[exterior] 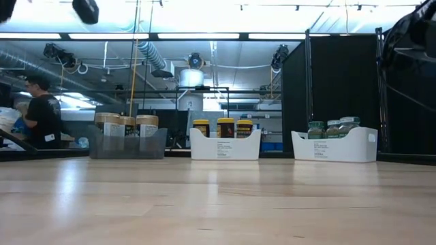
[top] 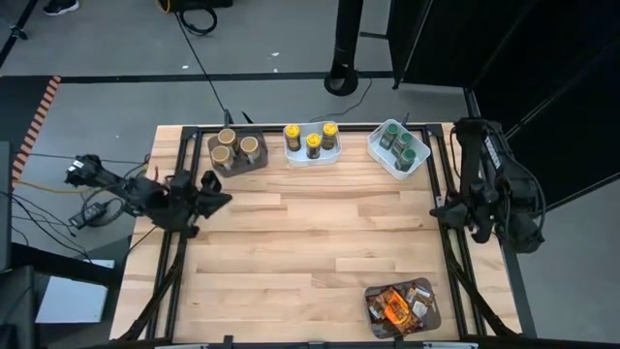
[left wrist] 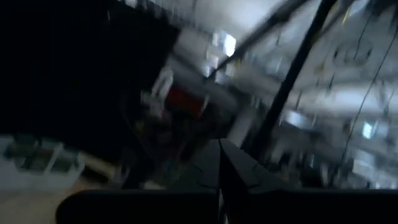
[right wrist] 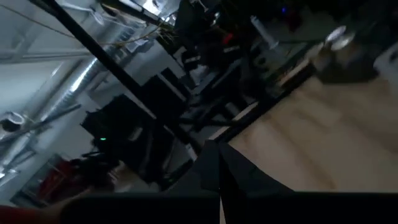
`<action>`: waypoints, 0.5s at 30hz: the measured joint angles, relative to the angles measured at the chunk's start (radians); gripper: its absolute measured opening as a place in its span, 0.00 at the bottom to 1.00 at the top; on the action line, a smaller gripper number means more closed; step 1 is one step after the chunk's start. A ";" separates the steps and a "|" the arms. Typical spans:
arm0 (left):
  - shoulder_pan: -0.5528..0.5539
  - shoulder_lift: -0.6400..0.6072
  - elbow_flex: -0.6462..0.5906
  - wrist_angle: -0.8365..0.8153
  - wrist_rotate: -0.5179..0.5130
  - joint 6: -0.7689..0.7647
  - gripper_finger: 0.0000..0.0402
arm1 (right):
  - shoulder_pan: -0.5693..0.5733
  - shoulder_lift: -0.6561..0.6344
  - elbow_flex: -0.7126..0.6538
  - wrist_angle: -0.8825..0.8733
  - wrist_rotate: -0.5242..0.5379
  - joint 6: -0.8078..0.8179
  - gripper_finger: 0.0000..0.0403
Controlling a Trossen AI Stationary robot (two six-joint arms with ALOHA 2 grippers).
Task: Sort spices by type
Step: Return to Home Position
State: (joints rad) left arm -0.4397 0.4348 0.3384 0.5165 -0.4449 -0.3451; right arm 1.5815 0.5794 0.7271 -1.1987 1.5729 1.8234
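With jars [top: 313, 145] binned along the top of the frame and packets [top: 397, 306] at lower right, the likeliest slip is the left arm [top: 160, 199] or right arm [top: 477, 199], jaws closed on nothing, swinging low and clipping a bin [top: 369, 310].

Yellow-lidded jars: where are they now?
High view: the yellow-lidded jars sit in the middle tray at the far edge, between tan-lidded jars and green-lidded jars.
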 joint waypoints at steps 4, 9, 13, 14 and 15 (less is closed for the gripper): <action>0.000 -0.078 -0.107 0.174 -0.044 -0.001 0.02 | -0.006 0.004 -0.045 0.077 -0.077 0.033 0.01; 0.000 -0.106 -0.168 0.309 -0.044 -0.115 0.02 | -0.006 0.015 -0.045 0.279 -0.266 -0.015 0.05; -0.001 -0.103 -0.171 0.297 0.026 -0.126 0.02 | -0.001 0.023 -0.020 0.649 -0.260 -0.637 0.07; -0.001 -0.103 -0.172 0.297 0.079 -0.105 0.02 | 0.001 0.029 -0.008 0.788 -0.300 -0.899 0.07; -0.001 -0.103 -0.172 0.302 0.145 -0.083 0.02 | -0.001 0.035 0.003 0.942 -0.336 -1.154 0.07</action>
State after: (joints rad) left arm -0.4402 0.3317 0.1669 0.8180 -0.2996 -0.4281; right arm 1.5809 0.6139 0.7301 -0.2568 1.2370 0.6699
